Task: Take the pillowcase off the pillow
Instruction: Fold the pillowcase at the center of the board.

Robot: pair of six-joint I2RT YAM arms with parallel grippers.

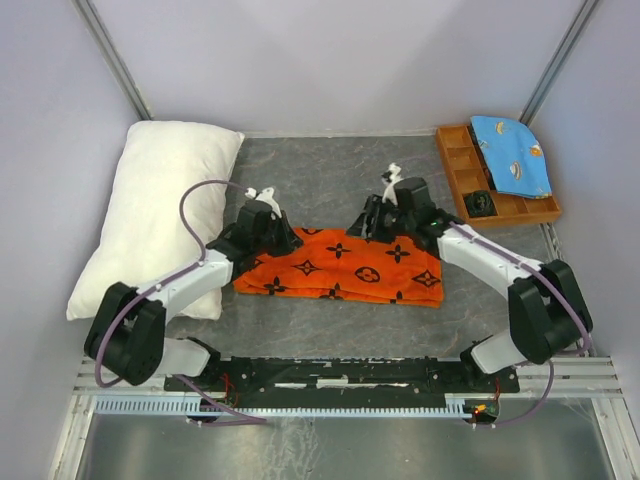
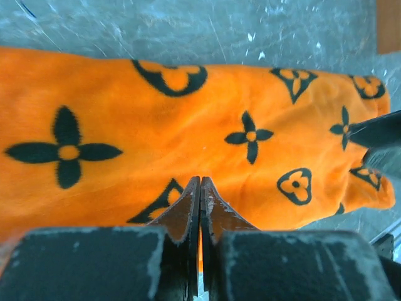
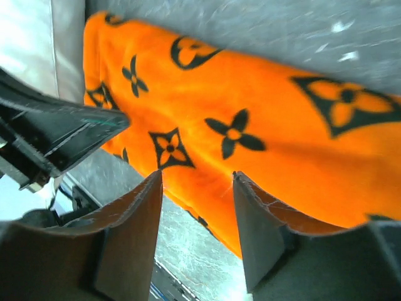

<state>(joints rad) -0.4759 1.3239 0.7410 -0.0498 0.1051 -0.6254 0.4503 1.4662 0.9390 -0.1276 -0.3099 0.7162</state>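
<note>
Pillowcase (image 1: 345, 265) flat at centre of table (image 1: 330, 170); bare white pillow (image 1: 160, 210) at nine o'clock, apart from it. Left gripper (image 2: 200, 182) at cloth's ten o'clock edge, jaws pressed together, pinch unclear. Right gripper (image 3: 197, 179) at one o'clock, jaws spread over cloth.

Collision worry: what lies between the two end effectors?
The pillowcase lies there; the left wrist view shows it stretching from the left end effector to the right end effector.
</note>
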